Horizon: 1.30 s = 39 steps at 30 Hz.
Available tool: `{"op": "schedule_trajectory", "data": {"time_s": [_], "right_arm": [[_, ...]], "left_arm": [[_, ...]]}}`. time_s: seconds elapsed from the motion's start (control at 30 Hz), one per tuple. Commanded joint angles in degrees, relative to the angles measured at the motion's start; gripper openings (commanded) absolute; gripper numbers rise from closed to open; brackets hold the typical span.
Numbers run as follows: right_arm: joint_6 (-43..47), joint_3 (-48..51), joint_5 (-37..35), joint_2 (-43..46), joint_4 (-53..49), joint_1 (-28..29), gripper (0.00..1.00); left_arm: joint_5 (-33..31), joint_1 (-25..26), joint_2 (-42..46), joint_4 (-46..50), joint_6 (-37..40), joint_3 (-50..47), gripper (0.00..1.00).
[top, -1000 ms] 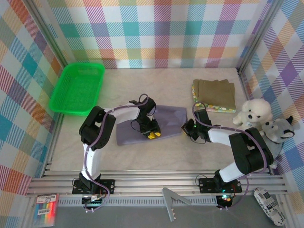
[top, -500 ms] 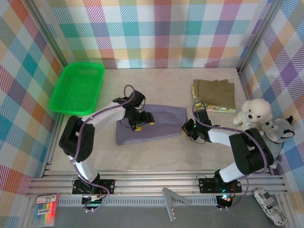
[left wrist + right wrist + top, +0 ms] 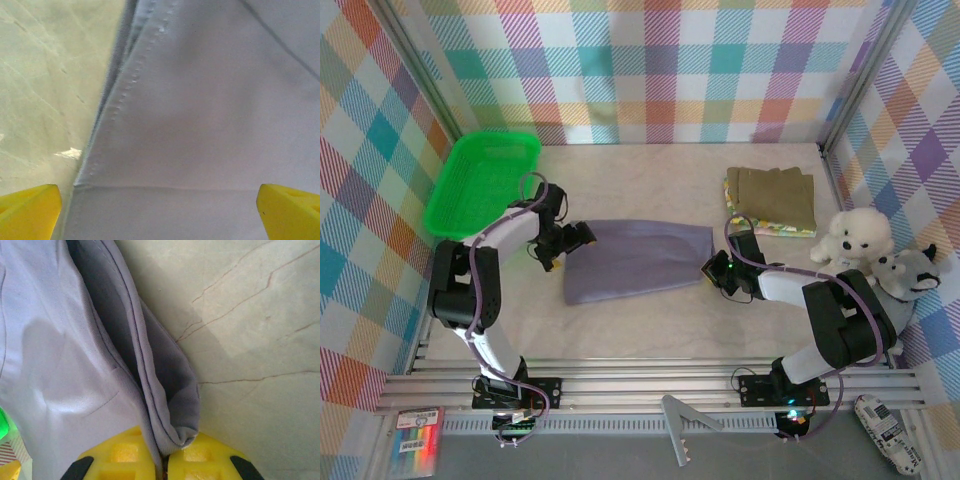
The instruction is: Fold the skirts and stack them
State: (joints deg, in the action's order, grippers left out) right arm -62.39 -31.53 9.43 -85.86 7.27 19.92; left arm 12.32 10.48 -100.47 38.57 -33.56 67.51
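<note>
Table [image 3: 650,325], skirt [image 3: 635,262] in right claw [image 3: 162,454] (apparently pinched)

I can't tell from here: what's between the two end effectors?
The grey-lavender skirt lies flat between the left end effector and the right end effector, in the top view.

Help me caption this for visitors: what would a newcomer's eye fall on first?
The grey-lavender skirt lying across the middle, with the right gripper pinching its right edge and the left gripper open over its left end. Next, the green basket at back left, and the olive-brown skirt folded on the floral skirt at back right, beside two plush toys.
</note>
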Motion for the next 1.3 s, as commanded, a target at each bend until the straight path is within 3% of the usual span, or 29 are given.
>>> {"op": "schedule_trajectory", "data": {"time_s": [0.0, 0.17, 0.27, 0.47, 0.73, 0.97, 1.27], "right_arm": [[-0.1, -0.62, -0.55, 0.5, -1.9, 0.2, 0.0], [-0.28, -0.49, -0.55, 0.36, -1.96, 0.22, 0.0], [-0.19, -0.66, -0.38, 0.27, -2.15, 0.2, 0.0], [0.27, -0.73, -1.06, 1.11, -2.14, 0.18, 0.0], [17.11, -10.87, -7.1, 5.61, -12.69, 4.98, 0.0], [26.88, -20.68, -10.87, 2.66, -18.28, 11.37, 0.0], [39.93, -36.08, -12.07, -9.06, -24.87, 22.6, 0.0]], "left_arm": [[0.29, -1.29, -1.06, 1.91, 3.65, -1.18, 1.0], [2.01, -1.43, -2.74, 0.07, 4.06, -2.79, 0.89], [3.0, -1.43, -4.31, -0.49, 3.77, -3.31, 0.88], [5.57, -1.38, -6.76, -3.06, 3.63, -5.15, 0.55], [8.48, -1.43, -9.46, -5.51, 3.78, -6.38, 0.23], [8.86, -1.42, -9.79, -5.65, 3.94, -6.39, 0.18], [9.3, -1.47, -9.33, -5.55, 3.86, -6.6, 0.18]]}}
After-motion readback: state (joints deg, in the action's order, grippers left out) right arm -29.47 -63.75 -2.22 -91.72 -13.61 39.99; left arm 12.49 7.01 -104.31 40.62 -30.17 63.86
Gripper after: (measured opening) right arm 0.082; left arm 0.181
